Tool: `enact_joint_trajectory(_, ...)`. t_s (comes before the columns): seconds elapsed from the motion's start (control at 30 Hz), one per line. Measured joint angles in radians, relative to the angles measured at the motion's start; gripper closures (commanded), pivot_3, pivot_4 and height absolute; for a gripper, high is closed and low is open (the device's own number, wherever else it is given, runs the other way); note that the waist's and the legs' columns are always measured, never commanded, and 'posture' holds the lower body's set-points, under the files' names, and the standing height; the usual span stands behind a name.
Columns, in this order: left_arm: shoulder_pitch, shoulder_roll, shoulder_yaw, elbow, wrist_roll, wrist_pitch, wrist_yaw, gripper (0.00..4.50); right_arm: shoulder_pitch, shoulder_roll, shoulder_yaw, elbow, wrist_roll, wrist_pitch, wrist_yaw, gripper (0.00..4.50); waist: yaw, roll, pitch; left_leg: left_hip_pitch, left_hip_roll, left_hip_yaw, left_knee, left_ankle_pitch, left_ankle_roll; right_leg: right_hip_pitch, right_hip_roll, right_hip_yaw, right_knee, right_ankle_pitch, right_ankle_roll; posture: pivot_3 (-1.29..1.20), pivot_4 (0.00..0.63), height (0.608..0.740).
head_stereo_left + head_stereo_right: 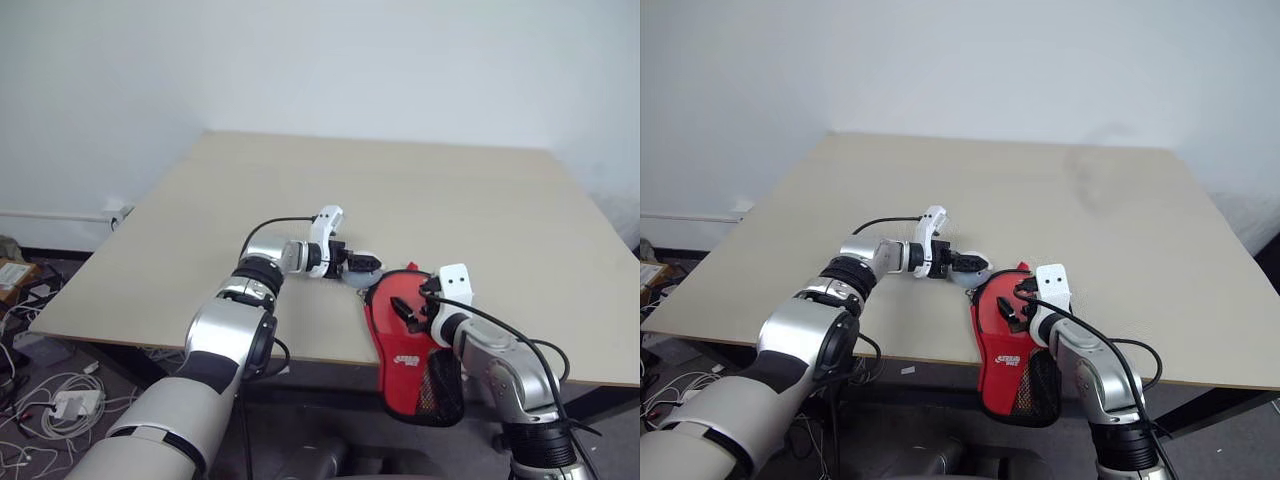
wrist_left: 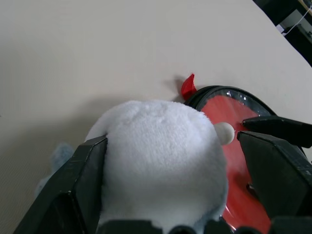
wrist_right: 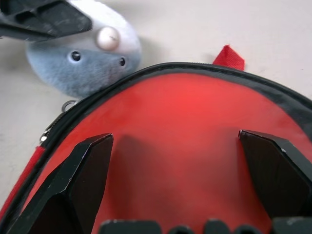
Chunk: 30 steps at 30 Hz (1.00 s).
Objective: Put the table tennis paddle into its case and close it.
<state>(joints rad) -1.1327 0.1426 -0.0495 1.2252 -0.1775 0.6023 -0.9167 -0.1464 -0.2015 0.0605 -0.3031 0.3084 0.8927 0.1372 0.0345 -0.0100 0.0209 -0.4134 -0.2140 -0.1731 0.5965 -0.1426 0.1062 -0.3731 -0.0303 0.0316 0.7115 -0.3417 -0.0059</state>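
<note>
A: While the case point(image 1: 405, 345) is lying over the near edge of the table point(image 1: 420, 190), its narrow end is hanging off. No paddle face is showing, so I cannot tell whether it is already inside.

B: And the grippers?

A: The right gripper point(image 3: 187, 161) is standing released over the red top, gripping nothing. The left gripper point(image 2: 170, 175) is spread around the plush lump point(image 3: 85, 61), just beside the case rim.

B: Advice?

A: Be clearing the lump first, then pressing the case flat before working the zip point(image 3: 53, 124).

A light wooden table point(image 1: 300, 200) carries the red case point(image 1: 400, 340) and a grey-white plush toy point(image 3: 83, 63).
</note>
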Motion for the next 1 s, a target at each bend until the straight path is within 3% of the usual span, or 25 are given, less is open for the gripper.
enact_joint_trajectory(0.07,-0.004,-0.001,-0.004,0.000,0.017,0.005,-0.001,1.03,-0.001,0.003,0.000,0.001,-0.006,0.000,-0.002,0.00,0.000,0.000,0.000,0.000,0.000,0.000,0.000,0.002,-0.003,0.000,0.000,0.000,0.000,0.000,0.000,0.00,0.000,0.740)
enact_joint_trajectory(0.3,-0.004,-0.016,-0.069,-0.004,0.118,-0.068,-0.017,1.03,-0.002,0.006,0.000,0.005,-0.015,0.000,-0.001,0.00,0.000,-0.002,-0.001,0.000,0.000,0.000,0.000,0.002,-0.003,0.001,0.000,0.000,0.000,0.000,0.000,0.00,0.000,0.740)
enact_joint_trajectory(0.4,-0.004,-0.021,-0.054,-0.005,0.123,-0.075,-0.021,1.63,-0.007,0.006,-0.001,0.011,-0.016,0.000,-0.001,0.00,0.000,-0.002,-0.001,0.001,0.000,0.000,0.000,-0.001,0.001,0.001,0.000,0.000,0.000,0.000,0.000,0.00,0.000,0.740)
enact_joint_trajectory(0.63,-0.004,-0.022,-0.049,-0.004,0.137,-0.090,-0.031,3.75,-0.011,0.007,-0.001,0.016,-0.025,0.001,-0.001,0.00,0.000,-0.002,-0.001,0.001,0.000,0.000,0.000,0.000,-0.001,0.001,0.000,0.000,0.000,0.000,0.000,0.00,0.000,0.740)
enact_joint_trajectory(1.0,-0.085,-0.101,0.033,0.090,0.155,-0.184,0.226,3.75,-0.022,-0.036,0.034,-0.019,-0.053,0.087,0.026,0.00,0.003,-0.003,-0.001,0.000,0.000,0.000,0.001,-0.001,0.001,0.001,0.000,-0.001,0.000,0.000,0.000,0.00,0.000,0.740)
